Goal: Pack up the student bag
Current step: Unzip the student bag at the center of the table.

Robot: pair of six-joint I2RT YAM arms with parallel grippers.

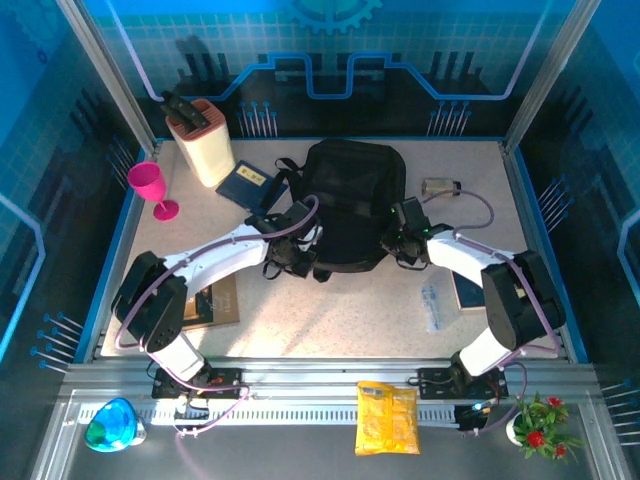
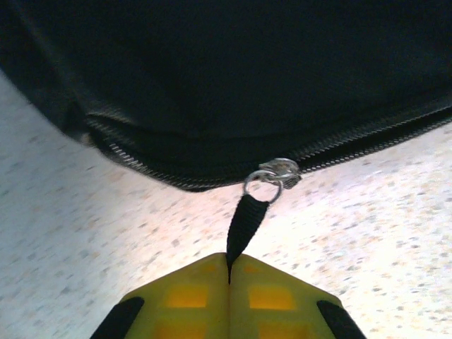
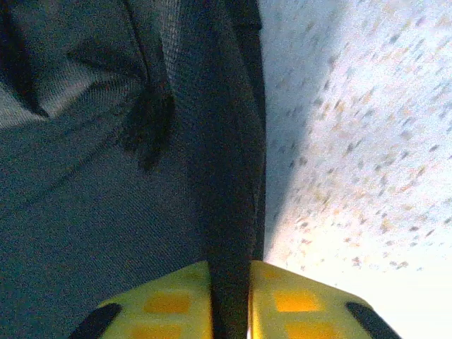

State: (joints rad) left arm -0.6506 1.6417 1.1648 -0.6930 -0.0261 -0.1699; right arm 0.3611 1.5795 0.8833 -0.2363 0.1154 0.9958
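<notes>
Left hand (image 2: pixel 228 274), right hand (image 3: pixel 230 274), 1 bag (image 1: pixel 352 195)

My left pincer (image 2: pixel 228 272) is pinching the lower end of a black fabric pull tab (image 2: pixel 244 222), its two yellow fingers (image 2: pixel 187 296) pressing together on it with no gap showing. The tab is running up to a small metal ring (image 2: pixel 263 187) hanging from the silver slider (image 2: pixel 280 171). The slider is sitting on the zipper (image 2: pixel 367 145) curving along the lower edge of the student bag (image 2: pixel 233 70), which is lying on the pale speckled bench (image 2: pixel 85 247).
</notes>
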